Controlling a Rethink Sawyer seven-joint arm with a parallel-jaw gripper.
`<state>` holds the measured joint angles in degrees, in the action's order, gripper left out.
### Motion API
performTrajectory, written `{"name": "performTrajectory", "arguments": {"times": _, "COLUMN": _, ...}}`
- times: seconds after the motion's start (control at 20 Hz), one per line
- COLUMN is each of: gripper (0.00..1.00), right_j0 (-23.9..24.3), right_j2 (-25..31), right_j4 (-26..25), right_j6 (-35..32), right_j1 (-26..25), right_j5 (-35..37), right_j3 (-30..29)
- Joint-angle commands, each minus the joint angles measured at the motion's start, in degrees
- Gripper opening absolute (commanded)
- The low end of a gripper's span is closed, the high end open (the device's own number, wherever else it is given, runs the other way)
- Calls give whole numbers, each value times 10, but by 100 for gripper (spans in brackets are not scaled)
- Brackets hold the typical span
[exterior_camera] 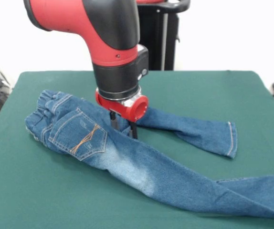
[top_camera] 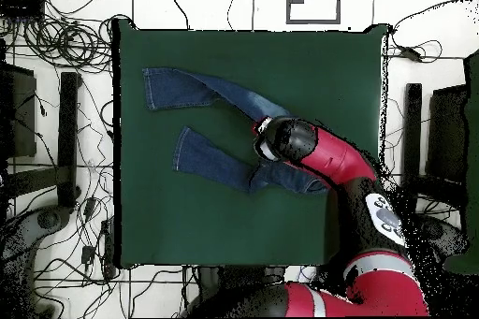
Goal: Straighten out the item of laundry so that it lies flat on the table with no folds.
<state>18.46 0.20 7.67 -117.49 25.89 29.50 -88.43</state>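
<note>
Green felt covers the table (exterior_camera: 213, 90), and the jeans (exterior_camera: 127, 157) lie across it with the gripper (exterior_camera: 124, 129) planted on them at the crotch, where the two legs part. Two dark fingers (exterior_camera: 134, 130) show under the red collar with a small gap between them, their tips down on or in the denim; they have not pinched a fold but merely rest apart on the cloth. To one side of the gripper, in the front view, the waistband and the stitched back pocket (exterior_camera: 82, 134) sit bunched and rumpled; to the other side one leg runs away behind the gripper to a hemmed cuff (exterior_camera: 231, 139), while the second leg sweeps forward past the fingers toward the near edge of the table. The overhead view shows the legs splayed apart, the arm covering the waist end. The risks, as I judge them: a drag from this middle spot could pull the waistband into a tighter heap instead of spreading it; a shallow pinch on thick denim could slip out partway; a lift taken too high could let a leg fold back over itself; and a pull toward the long leg could slide its cuff off the table.
</note>
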Motion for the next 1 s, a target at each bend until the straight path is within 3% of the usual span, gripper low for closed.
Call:
{"name": "performTrajectory", "arguments": {"times": 0.05, "gripper": 100, "right_j0": 3, "right_j2": 44, "right_j4": -31, "right_j6": 17, "right_j1": -23, "right_j5": 51, "right_j3": 36}}
{"name": "performTrajectory", "arguments": {"times": 0.4, "gripper": 100, "right_j0": -14, "right_j2": 29, "right_j4": -36, "right_j6": -5, "right_j1": -21, "right_j5": 67, "right_j3": 52}}
{"name": "performTrajectory", "arguments": {"times": 1.0, "gripper": 100, "right_j0": -1, "right_j2": 38, "right_j4": -45, "right_j6": 4, "right_j1": -18, "right_j5": 115, "right_j3": 79}}
